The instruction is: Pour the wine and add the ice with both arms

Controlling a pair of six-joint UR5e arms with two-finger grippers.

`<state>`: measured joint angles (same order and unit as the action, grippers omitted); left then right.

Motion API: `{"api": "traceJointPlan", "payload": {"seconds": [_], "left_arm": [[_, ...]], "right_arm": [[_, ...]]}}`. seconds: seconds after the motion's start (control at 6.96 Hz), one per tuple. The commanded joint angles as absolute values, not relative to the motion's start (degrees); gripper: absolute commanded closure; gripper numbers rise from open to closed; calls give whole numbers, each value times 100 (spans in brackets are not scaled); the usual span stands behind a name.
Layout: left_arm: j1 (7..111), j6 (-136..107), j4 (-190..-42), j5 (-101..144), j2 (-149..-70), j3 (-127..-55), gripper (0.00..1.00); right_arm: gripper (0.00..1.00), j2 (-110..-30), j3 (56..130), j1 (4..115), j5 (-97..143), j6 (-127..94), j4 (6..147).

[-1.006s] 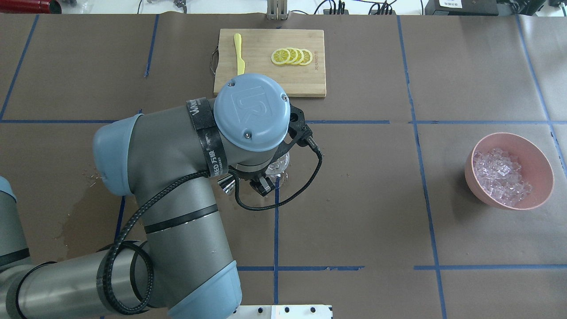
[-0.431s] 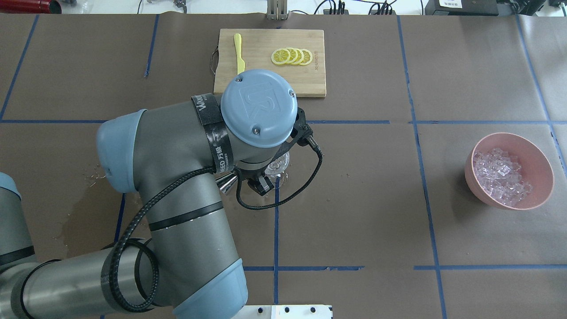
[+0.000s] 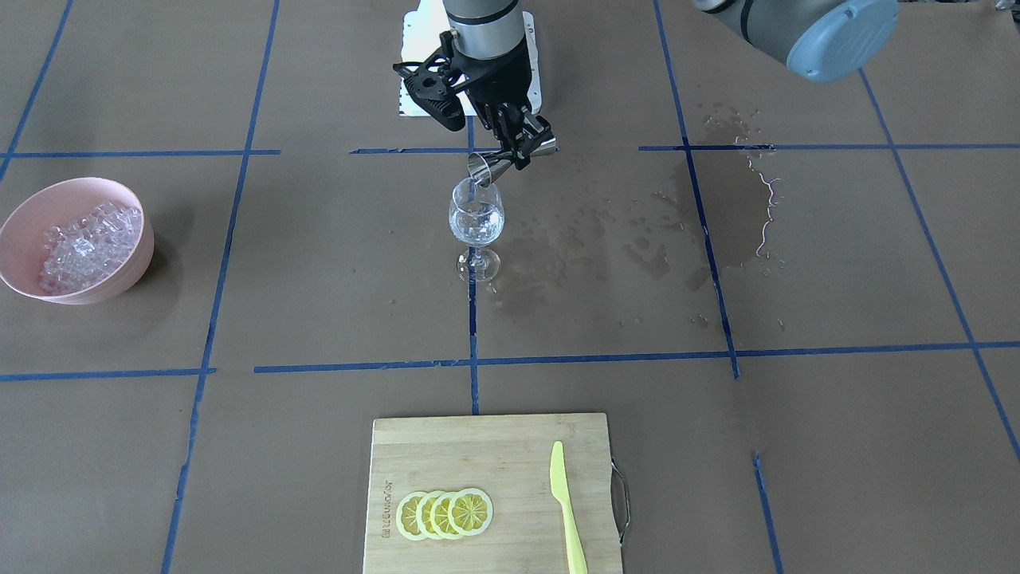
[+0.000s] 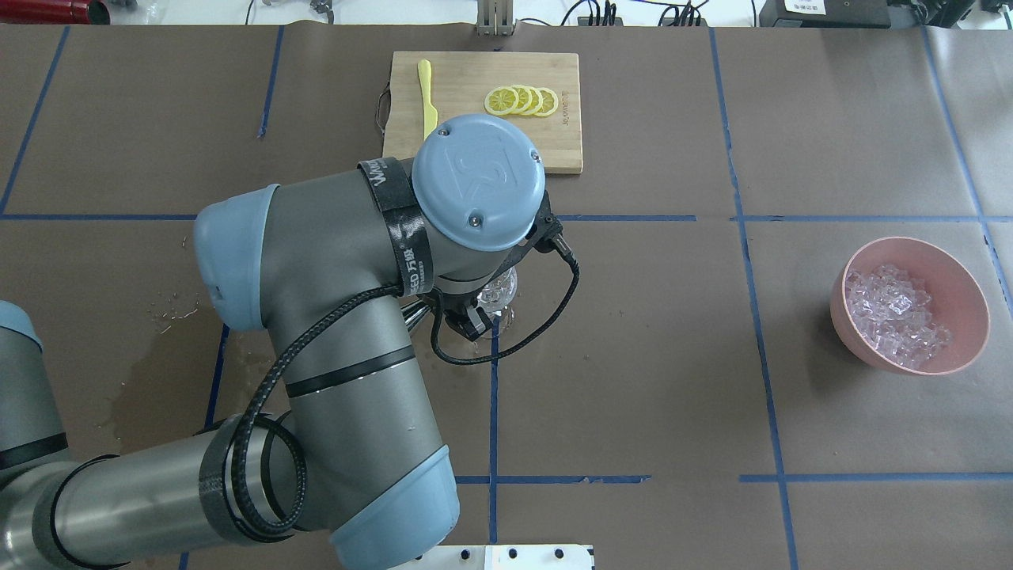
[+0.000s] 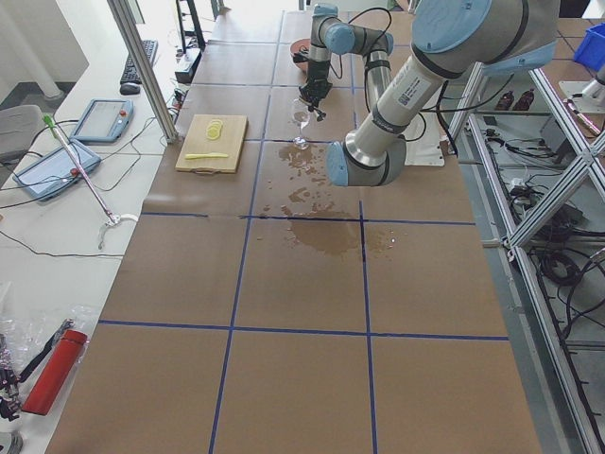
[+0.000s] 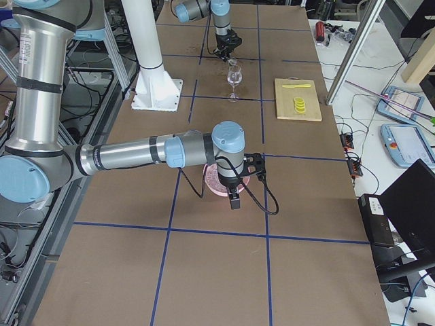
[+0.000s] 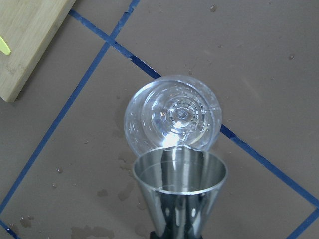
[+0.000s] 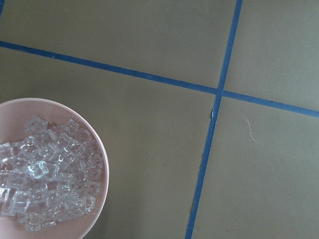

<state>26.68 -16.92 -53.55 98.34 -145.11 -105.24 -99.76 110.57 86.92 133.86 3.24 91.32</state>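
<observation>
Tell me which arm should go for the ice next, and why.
Right. Its hand hangs by the bowl of ice, while the left hand is far off, shut on the jigger tipped over the glass.

A robotics lab. Two jointed arms (image 6: 122, 156) work over a table (image 5: 284, 378) covered in brown paper and gridded with blue tape (image 5: 284, 330). Aluminium frame posts (image 5: 140, 66) stand along its far edge. Teach pendants (image 5: 99, 120) and a keyboard (image 5: 149, 52) lie on the side bench, and cables (image 5: 560, 268) run under the frame.
</observation>
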Motion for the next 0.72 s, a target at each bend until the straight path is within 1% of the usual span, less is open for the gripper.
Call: {"api": "traceJointPlan", "payload": {"seconds": [0.0, 0.58], "left_arm": [[2681, -1478, -5274, 9826, -14528, -10442, 100], [2681, -1380, -5080, 9817, -14616, -10450, 100]], "right_arm": [[0, -9976, 11057, 8692, 13386, 316, 9132], [0, -9976, 11057, 8692, 13386, 325, 9132]]}}
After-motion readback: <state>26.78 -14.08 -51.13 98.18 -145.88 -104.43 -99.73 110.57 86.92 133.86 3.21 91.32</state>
